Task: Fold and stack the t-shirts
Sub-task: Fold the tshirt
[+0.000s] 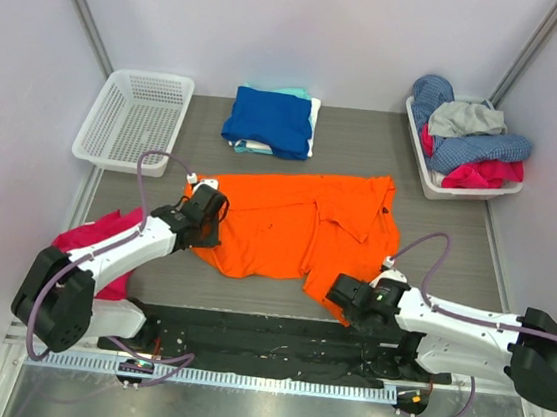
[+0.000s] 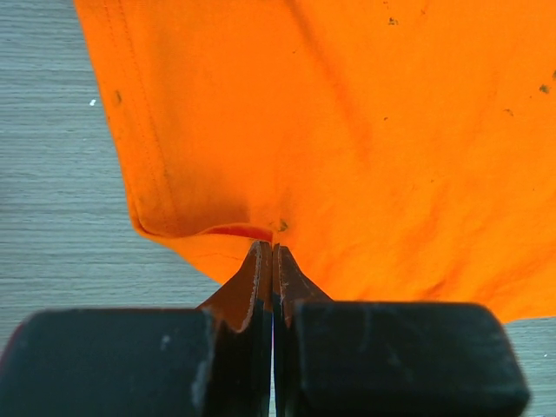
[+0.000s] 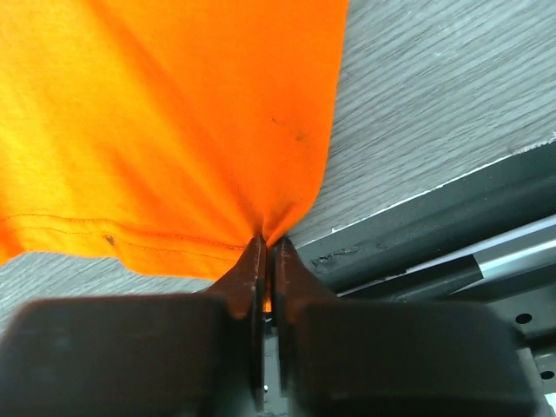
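Note:
A bright orange t-shirt (image 1: 297, 221) lies spread across the middle of the table, its right part bunched and partly doubled over. My left gripper (image 1: 217, 222) is at the shirt's left edge, shut on a pinch of the orange t-shirt (image 2: 347, 130) by a hem; the fingertips (image 2: 261, 261) meet on the fabric. My right gripper (image 1: 337, 294) is at the near right corner, shut on the hem corner of the orange t-shirt (image 3: 174, 130) close to the table's front edge. A folded royal blue t-shirt (image 1: 269, 119) sits at the back on top of pale teal and white ones.
A white mesh basket (image 1: 133, 119) stands at the back left. A white bin (image 1: 433, 181) at the back right holds a heap of blue, grey and pink clothes. A pink cloth (image 1: 104, 239) lies beside the left arm. The black base rail (image 3: 434, 226) runs along the near edge.

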`<state>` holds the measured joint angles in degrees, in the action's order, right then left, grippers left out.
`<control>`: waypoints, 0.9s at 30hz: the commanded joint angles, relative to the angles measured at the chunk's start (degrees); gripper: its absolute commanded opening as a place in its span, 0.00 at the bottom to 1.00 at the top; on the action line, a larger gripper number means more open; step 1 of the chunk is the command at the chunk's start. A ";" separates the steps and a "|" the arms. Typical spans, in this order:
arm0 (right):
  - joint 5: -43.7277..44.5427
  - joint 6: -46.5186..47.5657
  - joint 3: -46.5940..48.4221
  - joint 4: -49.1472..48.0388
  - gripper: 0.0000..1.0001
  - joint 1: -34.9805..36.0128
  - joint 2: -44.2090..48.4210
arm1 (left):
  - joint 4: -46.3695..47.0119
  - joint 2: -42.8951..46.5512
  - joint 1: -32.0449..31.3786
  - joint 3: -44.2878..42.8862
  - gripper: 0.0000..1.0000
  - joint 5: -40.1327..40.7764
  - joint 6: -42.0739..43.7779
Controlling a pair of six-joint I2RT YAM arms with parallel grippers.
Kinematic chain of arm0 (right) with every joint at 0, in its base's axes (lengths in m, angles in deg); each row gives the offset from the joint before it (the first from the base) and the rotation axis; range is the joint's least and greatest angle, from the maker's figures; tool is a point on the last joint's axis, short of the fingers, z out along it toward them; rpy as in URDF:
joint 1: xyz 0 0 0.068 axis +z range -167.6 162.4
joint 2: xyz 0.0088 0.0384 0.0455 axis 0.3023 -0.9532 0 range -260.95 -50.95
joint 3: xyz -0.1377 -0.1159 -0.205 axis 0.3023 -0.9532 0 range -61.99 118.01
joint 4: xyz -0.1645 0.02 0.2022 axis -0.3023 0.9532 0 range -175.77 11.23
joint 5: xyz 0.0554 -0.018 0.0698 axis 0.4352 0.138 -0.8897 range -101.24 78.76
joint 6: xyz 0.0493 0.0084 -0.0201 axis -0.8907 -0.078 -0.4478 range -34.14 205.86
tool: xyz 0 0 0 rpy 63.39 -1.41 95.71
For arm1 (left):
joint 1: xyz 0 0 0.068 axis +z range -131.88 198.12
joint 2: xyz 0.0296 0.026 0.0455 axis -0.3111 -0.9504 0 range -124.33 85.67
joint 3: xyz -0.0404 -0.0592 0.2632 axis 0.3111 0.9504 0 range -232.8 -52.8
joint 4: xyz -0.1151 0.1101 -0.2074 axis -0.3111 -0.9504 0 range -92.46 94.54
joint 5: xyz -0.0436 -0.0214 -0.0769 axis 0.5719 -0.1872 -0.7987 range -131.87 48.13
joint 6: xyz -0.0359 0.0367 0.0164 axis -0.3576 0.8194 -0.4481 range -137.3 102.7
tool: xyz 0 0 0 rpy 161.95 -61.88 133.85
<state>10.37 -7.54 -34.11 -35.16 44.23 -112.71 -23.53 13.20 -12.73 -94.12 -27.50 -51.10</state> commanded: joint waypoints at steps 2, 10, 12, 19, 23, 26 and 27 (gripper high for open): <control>1.77 -1.69 -3.97 -5.71 0.01 0.05 -1.09 | -0.93 2.15 -0.26 0.63 0.00 1.80 0.58; 10.03 -1.52 5.69 8.53 0.01 -0.03 4.71 | -5.93 8.12 -0.17 -0.25 0.00 3.29 0.32; 11.69 -1.60 7.62 11.61 0.01 -0.04 5.77 | -7.68 9.53 -0.09 -0.43 0.00 4.17 0.14; 16.00 -1.87 12.54 18.64 0.01 -0.04 8.32 | -11.91 14.72 -0.17 -0.78 0.00 6.28 -1.09; 19.43 -2.83 16.49 24.25 0.01 -0.12 9.37 | -13.76 16.74 0.00 -1.48 0.00 7.86 -2.49; 22.16 -3.36 18.17 27.08 0.01 -0.12 10.25 | -15.42 17.62 0.09 -2.36 0.00 9.00 -3.55; 22.60 -3.36 18.35 27.52 0.01 -0.38 11.04 | -15.78 18.06 0.18 -2.71 0.00 9.27 -3.73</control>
<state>25.34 -8.33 -19.05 -14.15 44.16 -103.83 -36.60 29.37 -12.73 -93.88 -21.29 -52.94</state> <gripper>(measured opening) 0.039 0.013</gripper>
